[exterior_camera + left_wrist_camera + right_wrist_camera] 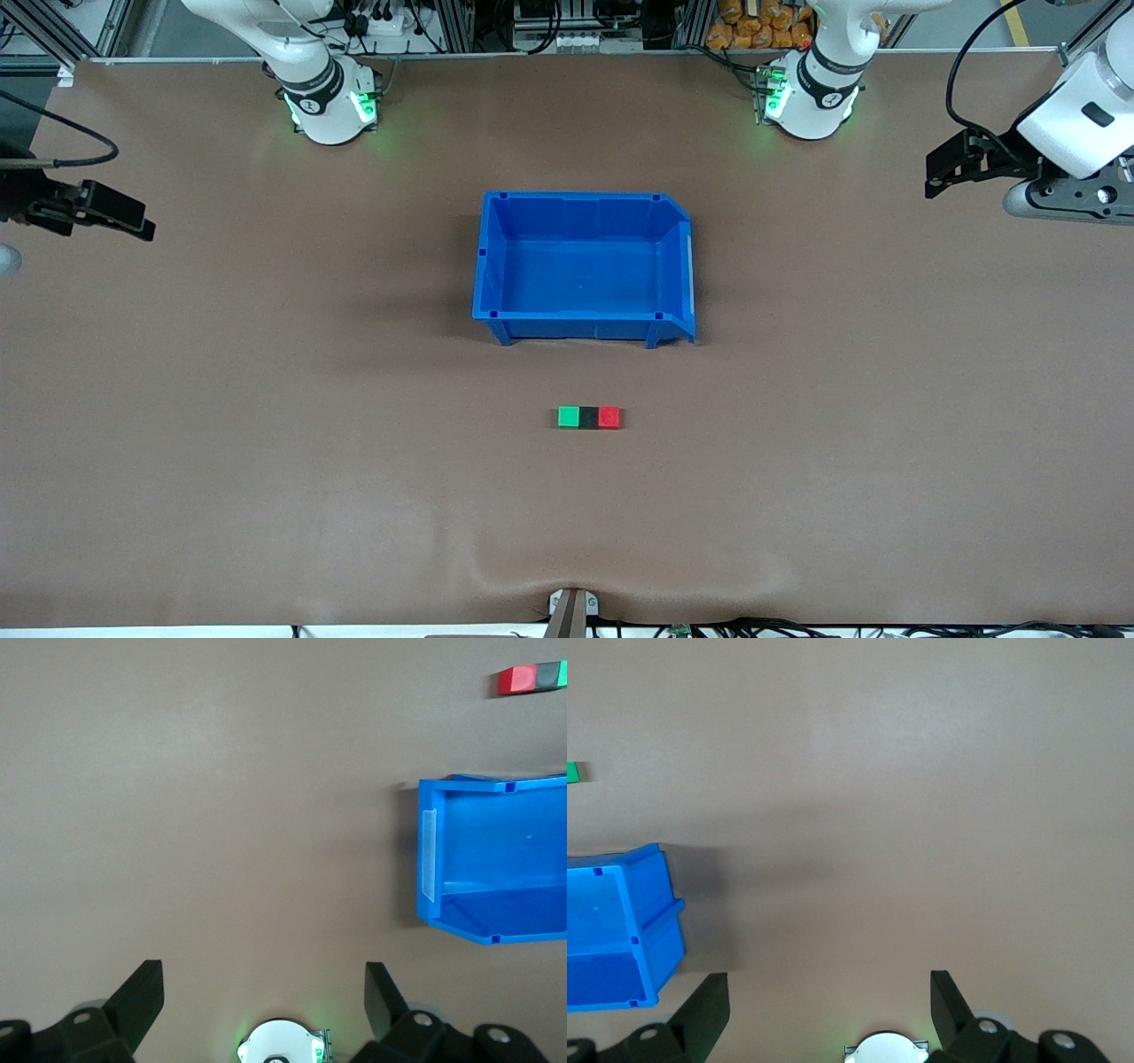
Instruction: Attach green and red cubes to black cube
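The green cube (568,416), the black cube (588,417) and the red cube (609,416) lie in one touching row on the table, black in the middle, nearer to the front camera than the blue bin (484,266). The left wrist view shows the red cube (516,680), the black cube (547,675) and an edge of the green cube (563,673). The right wrist view shows only an edge of the green cube (572,772). My left gripper (946,173) (264,979) is open and empty at the left arm's end of the table. My right gripper (133,221) (829,988) is open and empty at the right arm's end.
The blue bin stands empty in the middle of the table; it also shows in the left wrist view (478,784) and the right wrist view (651,904). Both arm bases stand along the table's edge farthest from the front camera. Brown table surface surrounds the cubes.
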Motion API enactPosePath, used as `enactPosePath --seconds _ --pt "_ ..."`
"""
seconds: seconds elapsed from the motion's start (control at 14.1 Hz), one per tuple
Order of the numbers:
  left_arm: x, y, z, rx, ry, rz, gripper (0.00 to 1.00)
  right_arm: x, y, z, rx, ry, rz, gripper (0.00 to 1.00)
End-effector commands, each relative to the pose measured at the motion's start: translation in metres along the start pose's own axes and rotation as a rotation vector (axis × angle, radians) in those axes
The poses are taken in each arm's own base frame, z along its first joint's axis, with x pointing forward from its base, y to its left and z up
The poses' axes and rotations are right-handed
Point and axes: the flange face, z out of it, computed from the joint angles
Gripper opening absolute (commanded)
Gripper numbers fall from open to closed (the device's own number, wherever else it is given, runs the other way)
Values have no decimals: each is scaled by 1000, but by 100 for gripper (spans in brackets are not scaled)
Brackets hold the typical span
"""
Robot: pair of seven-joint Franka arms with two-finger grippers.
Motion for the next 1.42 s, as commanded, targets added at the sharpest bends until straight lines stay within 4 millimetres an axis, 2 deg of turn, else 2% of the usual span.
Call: enactPosePath --seconds 0.0,0.36,0.71,0.93,1.14,1.35 --pt "1 1 -3 10 9 -10 100 -5 15 7 -6 17 8 100" --pt "1 2 -3 8 9 -10 100 -20 31 21 1 49 -5 100" --pt "1 0 -1 10 5 -10 100 -28 21 17 -3 67 -52 100" --pt "1 -6 0 9 2 -7 100 -37 20 23 -1 88 -56 100" --pt "1 -24 3 7 -6 -36 100 -37 20 23 -1 90 -58 100" --pt "1 -23 5 7 -9 -34 100 -35 18 21 -9 95 -72 100"
